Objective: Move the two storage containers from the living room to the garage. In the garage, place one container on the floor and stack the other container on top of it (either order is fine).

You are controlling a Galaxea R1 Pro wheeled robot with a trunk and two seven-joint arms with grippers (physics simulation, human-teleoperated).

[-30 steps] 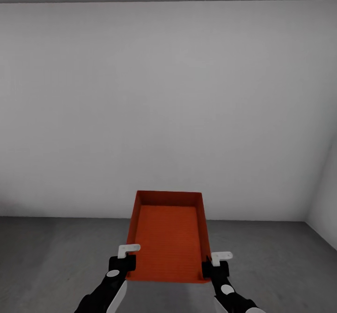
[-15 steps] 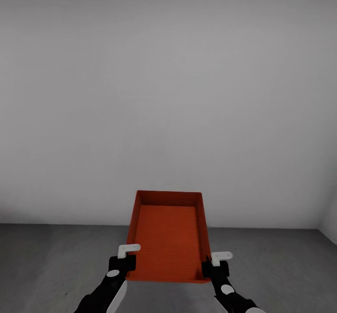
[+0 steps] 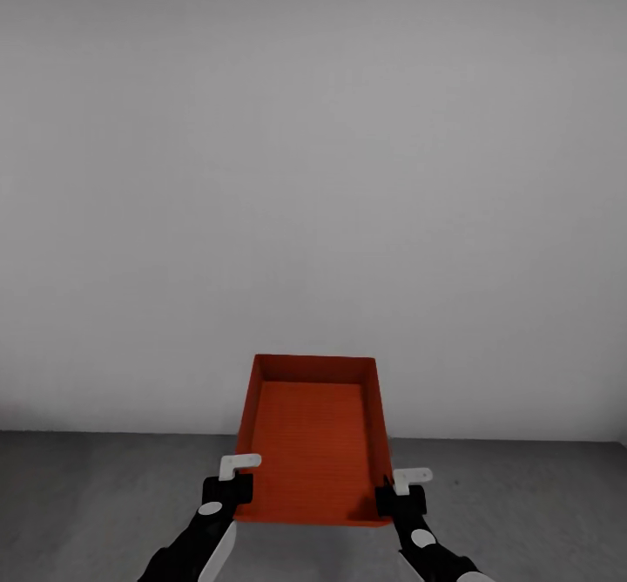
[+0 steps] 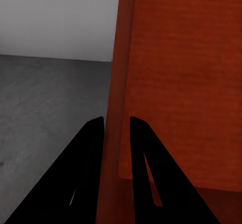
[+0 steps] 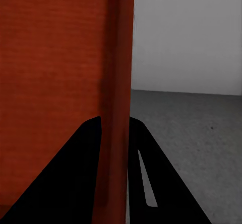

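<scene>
1. An orange storage container (image 3: 312,438) is being held above the garage floor (image 3: 96,495), facing a white wall (image 3: 313,172).
2. Its side walls are being pinched by the left gripper (image 4: 117,126) and the right gripper (image 5: 115,126).
3. Slipping or tilting is being risked by uneven lowering.

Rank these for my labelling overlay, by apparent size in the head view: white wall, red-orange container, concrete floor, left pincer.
1. White wall.
2. Concrete floor.
3. Red-orange container, though nearer the camera than the floor.
4. Left pincer, gripping the container's side wall.

Container (image 3: 313,443) underside hidden, probably bare
</scene>
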